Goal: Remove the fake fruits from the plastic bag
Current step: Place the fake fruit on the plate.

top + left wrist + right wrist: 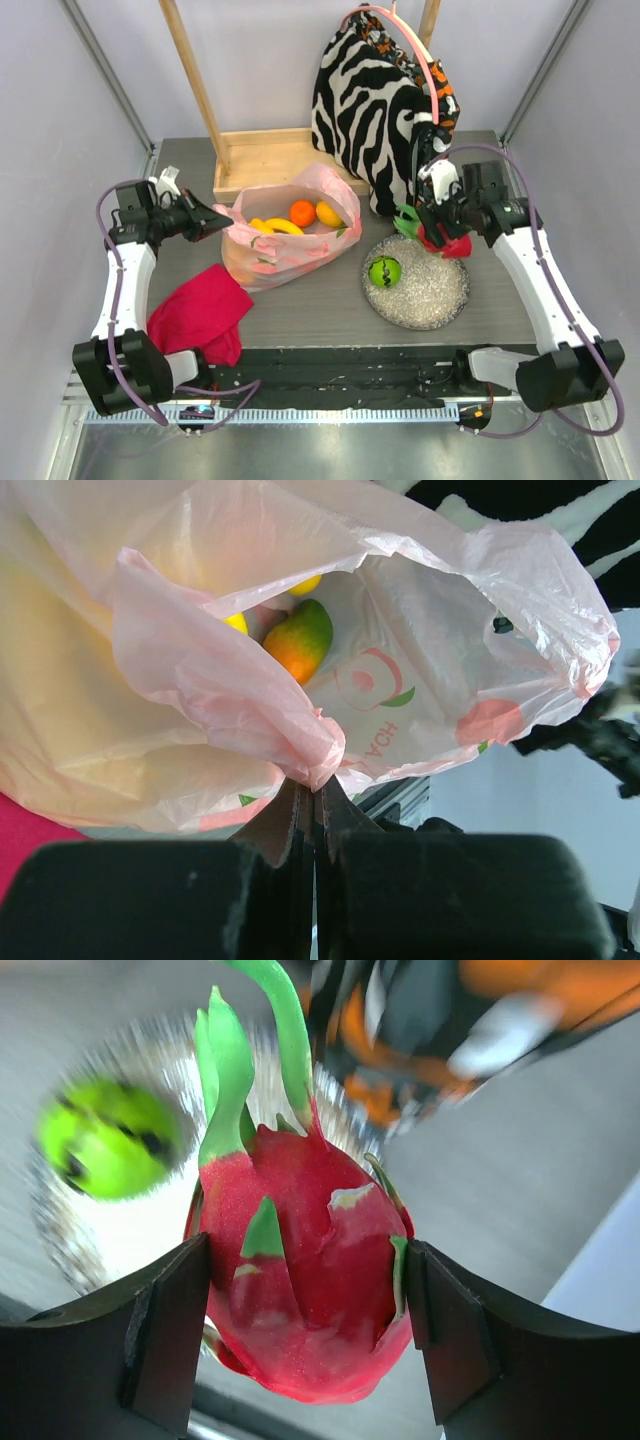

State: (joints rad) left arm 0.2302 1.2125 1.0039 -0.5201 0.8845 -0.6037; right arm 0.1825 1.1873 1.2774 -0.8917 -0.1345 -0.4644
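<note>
The left pincer is clamped tight on a bunched fold of the plastic bag at its left rim, holding the mouth open toward the far right. The bag sits on the surface at centre left, just near of a wooden tray. Inside it lie a yellow banana bunch, an orange and a lemon; the left wrist view also shows an orange-and-green fruit deep in the bag. The right pincer grips the red fruit (scaly, with green leaf tips) between both fingers, above the far rim of the silvery plate. The small striped watermelon rests on the plate's left part. A zebra-patterned bag stands at the far right, and a magenta cloth lies near left
</note>
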